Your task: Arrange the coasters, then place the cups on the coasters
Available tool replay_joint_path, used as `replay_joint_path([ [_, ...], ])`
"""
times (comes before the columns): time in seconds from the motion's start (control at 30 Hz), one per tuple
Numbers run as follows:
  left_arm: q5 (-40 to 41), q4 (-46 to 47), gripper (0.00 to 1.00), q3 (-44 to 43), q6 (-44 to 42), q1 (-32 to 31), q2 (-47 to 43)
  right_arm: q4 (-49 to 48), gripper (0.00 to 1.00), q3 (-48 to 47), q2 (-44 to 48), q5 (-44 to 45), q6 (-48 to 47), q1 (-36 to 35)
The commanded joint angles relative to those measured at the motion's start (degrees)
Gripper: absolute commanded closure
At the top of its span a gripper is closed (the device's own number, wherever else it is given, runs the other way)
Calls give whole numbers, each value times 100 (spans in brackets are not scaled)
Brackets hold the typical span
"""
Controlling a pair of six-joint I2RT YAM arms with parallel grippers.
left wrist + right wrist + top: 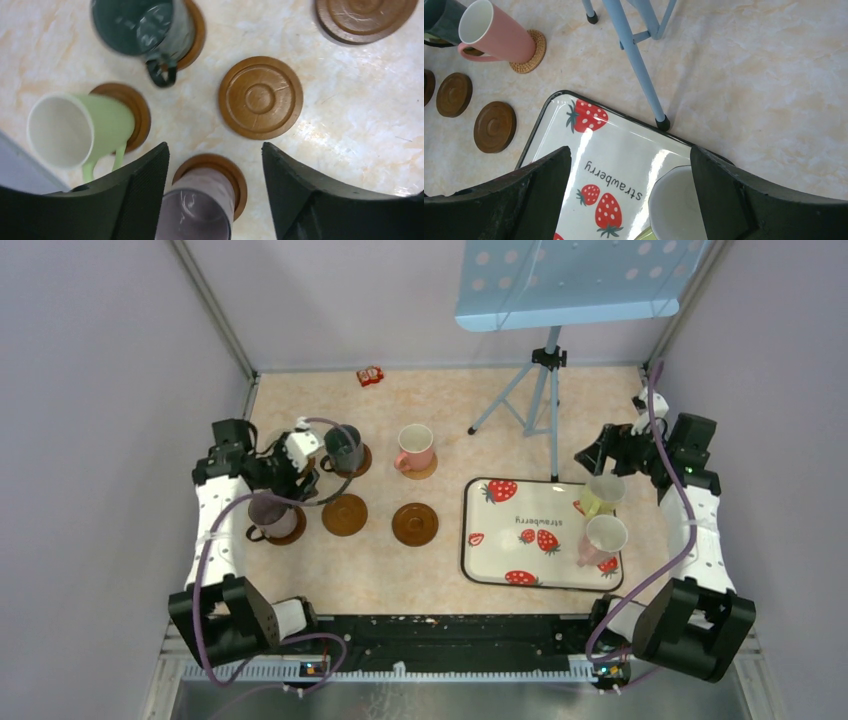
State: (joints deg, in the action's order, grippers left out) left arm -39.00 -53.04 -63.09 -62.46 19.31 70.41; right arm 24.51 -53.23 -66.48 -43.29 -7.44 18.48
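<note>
Laid out at the left of the tabletop (400, 575) in two rows of three: the coasters (260, 97), spaced for one cup apiece with room for fingers between neighbours. Loaded so far with four cups: dark green cup (343, 447) and pink cup (415, 446) in the far row, mauve cup (200, 205) at the near left, and yellow-green cup (75, 131) behind it, plain in the left wrist view but hidden under the arm from above. Hanging over the mauve cup with the left gripper (215, 145), fingers spread wider than the cup and clamping nothing. No support needed there, with the cup upright on its own coaster. Left bare: near middle coaster (344, 514) and near right coaster (414, 524), evidently kept for the last two cups, both standing at the right end of the strawberry tray (505, 545): a yellow cup (603, 495) and a light pink cup (604, 538). Poised above the far right of the tray with the right gripper (629, 155), fingers wide apart and empty, a pale cup rim showing low between them; probably lined up for the next pick. Worth minding on any lift from there: a leg of the blue stand (553, 440) planted right at the tray's far edge.
</note>
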Motion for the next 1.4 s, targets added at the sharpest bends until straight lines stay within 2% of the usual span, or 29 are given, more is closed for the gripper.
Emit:
replay_joint_path([
  [0.0,461,365,31,326,340,-949,-34,-227,12,6,225,-192,-47,-55],
  [0.2,1343,1332,51,1219,454,-1827,142,-244,12,15,267,-287,-40,-55],
  [0.47,1617,2265,66,1520,587,-2164,655,-248,12,69,356,-345,-47,-55],
  [0.87,1737,3578,72,1744,829,-2305,1036,-244,12,94,379,-356,-73,-55],
  [1.1,1891,3973,83,1851,742,-2398,1252,-239,12,94,364,-353,-56,-55],
  [1.37,2081,4217,85,1861,650,-2449,1525,-227,12,93,338,-370,-56,-57],
])
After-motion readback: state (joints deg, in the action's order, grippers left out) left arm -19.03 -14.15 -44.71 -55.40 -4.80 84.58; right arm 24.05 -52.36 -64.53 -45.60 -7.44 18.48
